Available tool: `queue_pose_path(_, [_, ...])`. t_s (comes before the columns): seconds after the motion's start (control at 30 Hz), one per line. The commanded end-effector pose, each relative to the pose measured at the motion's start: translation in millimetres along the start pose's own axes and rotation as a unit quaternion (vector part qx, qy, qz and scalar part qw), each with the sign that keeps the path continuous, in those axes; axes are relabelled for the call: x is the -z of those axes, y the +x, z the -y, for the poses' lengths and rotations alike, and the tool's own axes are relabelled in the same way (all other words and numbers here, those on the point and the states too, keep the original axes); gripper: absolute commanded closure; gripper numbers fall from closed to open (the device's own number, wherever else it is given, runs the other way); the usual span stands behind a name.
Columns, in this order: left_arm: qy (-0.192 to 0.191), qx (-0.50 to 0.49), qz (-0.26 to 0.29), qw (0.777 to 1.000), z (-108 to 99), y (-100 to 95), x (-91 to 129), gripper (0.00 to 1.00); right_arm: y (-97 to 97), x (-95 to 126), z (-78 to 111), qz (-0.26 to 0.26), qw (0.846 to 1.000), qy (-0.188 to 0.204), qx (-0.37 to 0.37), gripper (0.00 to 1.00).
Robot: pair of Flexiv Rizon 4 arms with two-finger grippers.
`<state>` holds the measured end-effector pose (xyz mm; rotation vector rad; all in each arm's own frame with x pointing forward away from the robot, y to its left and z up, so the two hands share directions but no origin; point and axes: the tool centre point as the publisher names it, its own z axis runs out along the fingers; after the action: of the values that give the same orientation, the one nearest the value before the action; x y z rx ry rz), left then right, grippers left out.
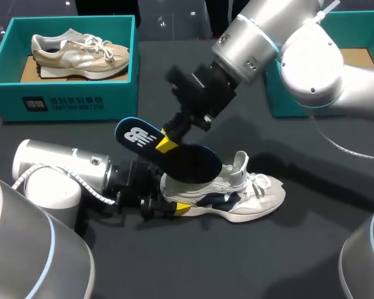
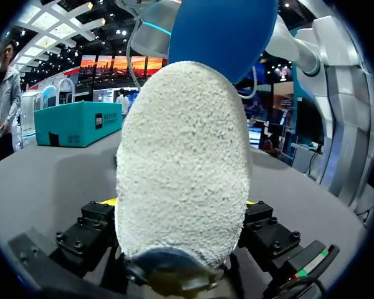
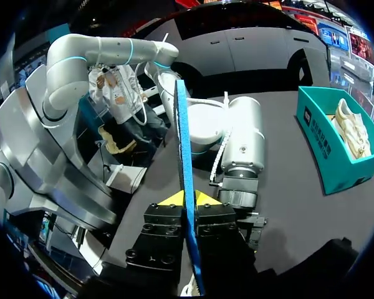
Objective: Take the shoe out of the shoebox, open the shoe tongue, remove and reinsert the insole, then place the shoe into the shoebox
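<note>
While shoe (image 1: 257, 194) hides left jaws gripping its heel, right jaws pinch insole (image 1: 193, 163)

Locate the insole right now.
Head view, middle: the blue insole is clamped in the right gripper, slanting just above the heel of the white shoe that the left gripper holds.

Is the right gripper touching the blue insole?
Touching. The right wrist view shows the blue insole edge-on, pinched from both sides by the yellow tips of the right gripper.

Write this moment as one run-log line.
right gripper: shut on insole, above shoe | left gripper: shut on shoe heel | shoe: on table
</note>
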<state>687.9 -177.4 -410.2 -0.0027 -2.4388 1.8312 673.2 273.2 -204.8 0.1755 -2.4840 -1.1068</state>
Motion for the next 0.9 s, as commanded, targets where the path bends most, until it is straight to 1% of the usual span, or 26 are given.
queue_pose_path(0.03, [-0.001,0.000,0.001,1.000,-1.3,0.8,-0.4,1.00,2.5,-1.7,2.9,0.003,1.000,-0.005,0.000,1.00])
queue_pose_path(0.13, [-0.001,0.000,0.001,1.000,-1.3,0.8,-0.4,1.00,2.5,-1.7,2.9,0.003,1.000,-0.005,0.000,1.00])
queue_pose_path(0.2, [-0.001,0.000,0.001,1.000,-1.3,0.8,-0.4,1.00,10.2,5.1,-5.4,0.008,1.000,-0.014,0.003,1.00])
queue_pose_path(0.33, [-0.001,0.000,0.001,1.000,-1.3,0.8,-0.4,1.00,29.8,27.5,-25.0,0.017,0.999,-0.037,0.010,1.00])
queue_pose_path(0.37, [-0.001,0.000,0.001,1.000,-1.3,0.8,-0.4,1.00,34.1,32.8,-29.8,0.017,0.999,-0.045,0.008,1.00])
queue_pose_path(0.43, [-0.001,0.000,0.001,1.000,-1.3,0.8,-0.4,1.00,43.4,45.4,-37.2,0.010,0.996,-0.090,-0.014,1.00])
queue_pose_path(0.47, [-0.001,0.000,0.001,1.000,-1.3,0.8,-0.4,1.00,48.2,51.5,-40.0,0.008,0.995,-0.101,-0.015,1.00])
queue_pose_path(0.5, [-0.001,0.000,0.001,1.000,-1.3,0.8,-0.4,1.00,54.9,57.4,-43.8,0.011,0.994,-0.104,-0.012,1.00])
queue_pose_path(0.9, [-0.001,0.000,0.001,1.000,-1.3,0.8,-0.4,1.00,54.9,57.4,-43.8,0.011,0.994,-0.104,-0.012,1.00])
